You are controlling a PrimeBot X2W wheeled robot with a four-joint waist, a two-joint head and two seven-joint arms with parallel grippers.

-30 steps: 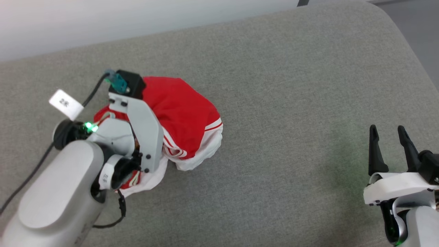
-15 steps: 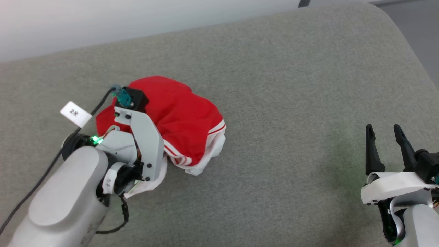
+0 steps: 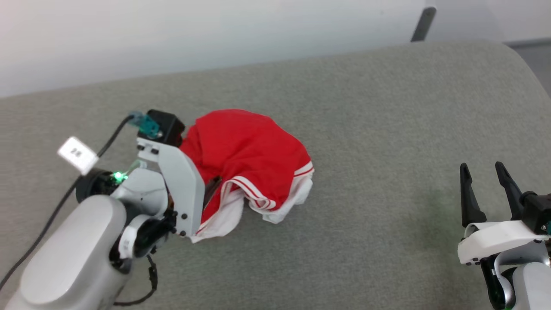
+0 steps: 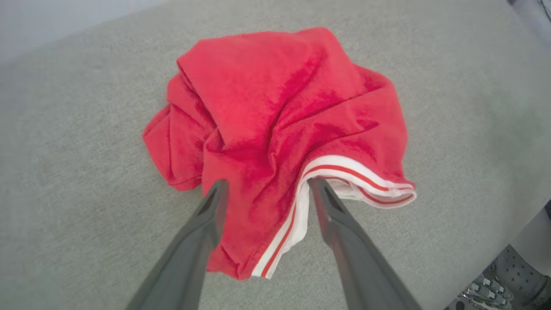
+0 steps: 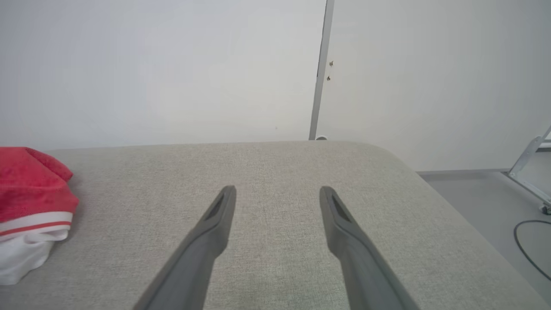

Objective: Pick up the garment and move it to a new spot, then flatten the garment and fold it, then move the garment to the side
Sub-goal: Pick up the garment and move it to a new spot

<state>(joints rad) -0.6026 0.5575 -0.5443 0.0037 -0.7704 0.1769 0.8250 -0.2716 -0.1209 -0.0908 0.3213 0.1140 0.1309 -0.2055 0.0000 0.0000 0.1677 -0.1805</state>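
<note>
The garment [image 3: 249, 150] is a crumpled heap of red fabric with white parts and red-and-white striped bands, lying on the grey cushioned surface [image 3: 387, 129] left of centre. In the left wrist view my left gripper [image 4: 267, 185] is open, its two fingers straddling the near edge of the garment [image 4: 280, 107] with fabric between them but not pinched. In the head view the pale left wrist [image 3: 172, 181] covers the heap's left side. My right gripper [image 3: 481, 165] is open and empty, far to the right of the heap. From the right wrist, the garment [image 5: 30, 189] shows at the left edge, well away from my right gripper [image 5: 277, 189].
The cushioned surface ends in a rounded corner at the far right [image 3: 512, 56], with floor beyond it. A white wall [image 3: 215, 34] runs behind. A dark cable with a white tag [image 3: 77, 153] trails from the left wrist. Bare cushion lies between the heap and the right gripper.
The left gripper's jaws have opened and let go of the garment, which has slumped into a heap to the right of the wrist. The head camera has shifted. The right gripper stays open.
</note>
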